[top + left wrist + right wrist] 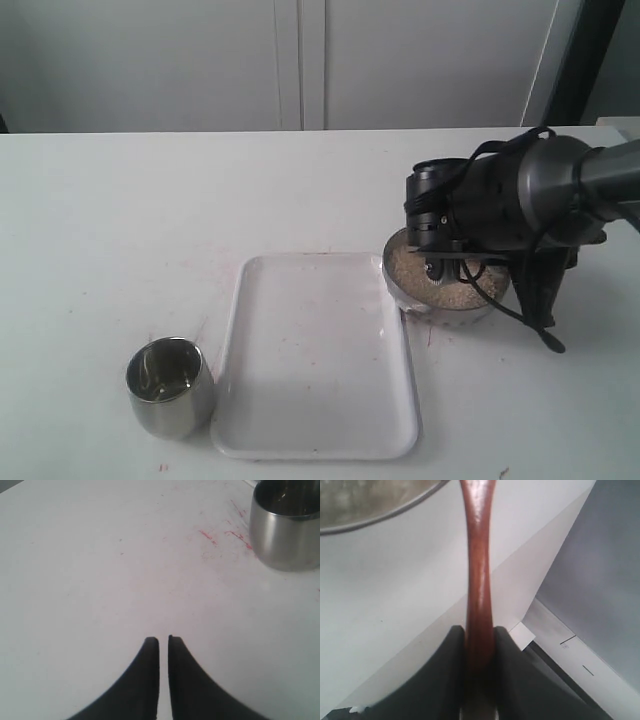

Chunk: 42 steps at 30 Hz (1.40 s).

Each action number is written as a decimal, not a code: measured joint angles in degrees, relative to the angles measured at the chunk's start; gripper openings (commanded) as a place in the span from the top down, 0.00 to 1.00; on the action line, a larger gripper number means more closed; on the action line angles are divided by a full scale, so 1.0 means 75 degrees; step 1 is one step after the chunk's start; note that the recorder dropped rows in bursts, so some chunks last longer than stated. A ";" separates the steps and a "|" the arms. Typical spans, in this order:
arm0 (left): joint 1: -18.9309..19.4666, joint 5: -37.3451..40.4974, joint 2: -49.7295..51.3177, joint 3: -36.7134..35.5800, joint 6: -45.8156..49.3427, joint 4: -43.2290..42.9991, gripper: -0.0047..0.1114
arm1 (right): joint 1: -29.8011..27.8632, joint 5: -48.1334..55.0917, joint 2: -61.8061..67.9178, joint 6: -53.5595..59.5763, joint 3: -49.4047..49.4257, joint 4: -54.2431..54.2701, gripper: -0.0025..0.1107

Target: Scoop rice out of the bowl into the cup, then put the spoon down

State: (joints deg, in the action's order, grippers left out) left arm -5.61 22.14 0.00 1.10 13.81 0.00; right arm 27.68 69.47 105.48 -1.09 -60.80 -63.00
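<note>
Right wrist view: the right gripper (479, 632) clamps the wooden spoon (479, 570) by its handle over the steel bowl (392, 285) of rice (408, 268), so scooping seems underway; next, a level carry across the white tray (315, 400) to the cup (170, 388). Left gripper (163, 640) jaws nearly together, empty

The left pincer (163, 639) has two matte black fingers (145, 680) with curved outer edges; the right pincer (479, 630), blurred, seems alike. Behind the right pincer: a black wrist housing (440, 205), a grey metallic sleeve (560, 180), a loose black cable (548, 342).
</note>
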 measured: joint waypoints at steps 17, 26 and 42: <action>0.0000 0.0000 0.0000 0.0000 0.0000 0.0000 0.84 | -0.0135 0.0013 0.0000 0.0057 0.0000 0.1252 0.98; 0.0000 0.0000 0.0000 0.0000 0.0000 0.0000 0.84 | -0.0163 0.0027 0.0000 0.0576 -0.0819 0.3180 0.98; 0.0000 0.0000 0.0000 0.0000 0.0000 0.0000 0.84 | -0.1276 0.0027 -0.0238 0.1232 -0.1169 0.5629 0.98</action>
State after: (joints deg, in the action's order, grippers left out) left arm -5.61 22.14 0.00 1.10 13.81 0.00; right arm 18.12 69.68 103.70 8.14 -69.56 -20.78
